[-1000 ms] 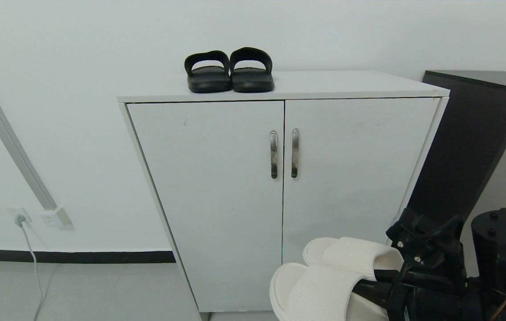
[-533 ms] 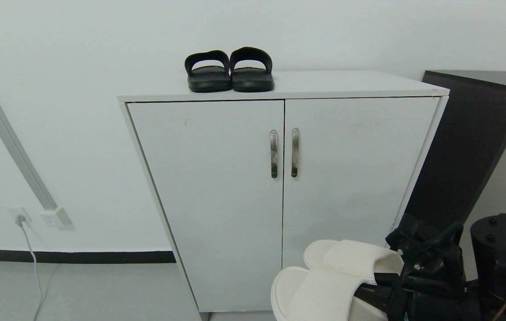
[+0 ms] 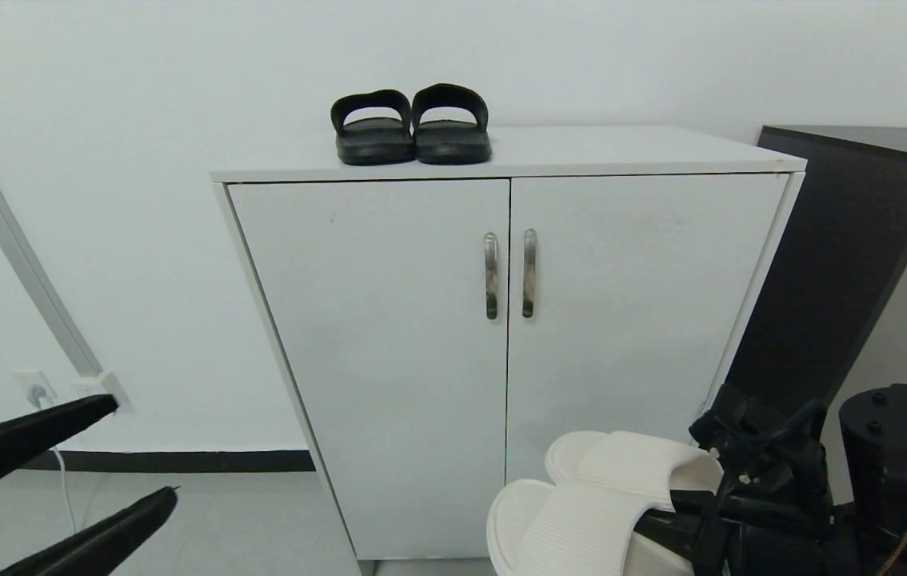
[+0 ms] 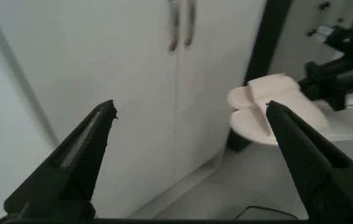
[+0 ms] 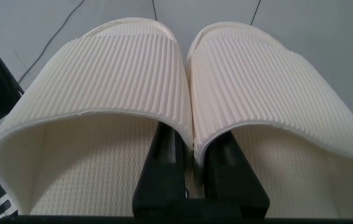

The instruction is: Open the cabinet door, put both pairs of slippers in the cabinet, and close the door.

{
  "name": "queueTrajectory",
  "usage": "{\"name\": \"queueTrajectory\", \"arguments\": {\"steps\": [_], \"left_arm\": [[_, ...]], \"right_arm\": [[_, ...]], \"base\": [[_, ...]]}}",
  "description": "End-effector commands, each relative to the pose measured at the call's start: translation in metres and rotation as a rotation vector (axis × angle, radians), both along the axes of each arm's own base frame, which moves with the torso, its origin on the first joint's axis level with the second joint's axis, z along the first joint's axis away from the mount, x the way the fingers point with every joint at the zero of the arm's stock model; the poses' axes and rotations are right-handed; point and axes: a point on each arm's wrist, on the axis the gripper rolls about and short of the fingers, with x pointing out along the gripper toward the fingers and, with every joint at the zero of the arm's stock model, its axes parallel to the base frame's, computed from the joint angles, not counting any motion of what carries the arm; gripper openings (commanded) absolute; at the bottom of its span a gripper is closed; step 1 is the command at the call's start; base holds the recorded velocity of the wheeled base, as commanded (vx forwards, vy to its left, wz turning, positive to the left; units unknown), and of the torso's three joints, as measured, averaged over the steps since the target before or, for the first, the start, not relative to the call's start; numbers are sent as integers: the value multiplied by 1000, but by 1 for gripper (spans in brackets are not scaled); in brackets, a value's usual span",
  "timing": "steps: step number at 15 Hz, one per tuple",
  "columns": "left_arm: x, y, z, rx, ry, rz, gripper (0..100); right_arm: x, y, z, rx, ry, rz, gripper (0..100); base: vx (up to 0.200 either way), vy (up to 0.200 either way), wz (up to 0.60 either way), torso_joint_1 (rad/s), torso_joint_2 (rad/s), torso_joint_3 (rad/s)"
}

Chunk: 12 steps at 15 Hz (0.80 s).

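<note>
Head view: the white cabinet (image 3: 389, 360) has both doors shut, and its two metal handles sit side by side at the centre seam. The black slippers (image 3: 411, 128) rest on its top, over the left door (image 3: 373, 336) and near the front edge. The left gripper (image 3: 143, 448) hangs low, well to the left of the cabinet, with its fingers spread wide and empty. The right gripper (image 3: 709, 500) holds the white slippers (image 3: 605, 496) low in front of the right door (image 3: 629, 320).

Opening looks like the step in hand. The free left gripper should probably close its fingers around the left handle (image 3: 490, 276) and pull in an arc about the outer hinge edge. The held pair should be kept clear of the door's swing.

Left wrist view: the wide fingers (image 4: 83, 149) frame the cabinet front, with the handles far ahead and the white pair off to one side.

Right wrist view: one finger lies inside each white slipper, and the two pinch the neighbouring strap edges together.

The cabinet's inside is hidden, so its contents cannot be told. Both pairs are outside it.
</note>
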Motion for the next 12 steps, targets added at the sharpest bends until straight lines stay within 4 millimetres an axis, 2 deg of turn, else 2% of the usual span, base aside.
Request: {"name": "queueTrajectory", "arguments": {"steps": [1,4,5,7,8,9,10,12], "left_arm": [[40,-29,13,13,51,-124,100],[57,-64,36,-49,91,-267,100],[60,-71,38,-49,99,-292,100],[80,-102,42,-47,136,-366,100],[90,-115,42,-68,153,-386,100],[93,-120,41,-76,161,-390,100],[107,-138,35,-93,160,-409,100],[126,-155,36,-103,146,-415,100]], "right_arm": [[0,0,0,0,1,1,0],[0,0,0,0,-1,-3,0],[0,0,0,1,-2,-3,0],[0,0,0,0,-1,-3,0],[0,0,0,1,1,-4,0],[0,0,0,2,-1,-4,0],[0,-1,1,3,-3,-3,0],[0,-1,0,2,-1,-5,0]], "base": [[0,0,0,0,0,0],[0,0,0,0,0,0],[0,0,0,0,0,0],[0,0,0,0,0,0],[0,0,0,0,0,0],[0,0,0,0,0,0],[0,0,0,0,0,0],[0,0,0,0,0,0]]}}
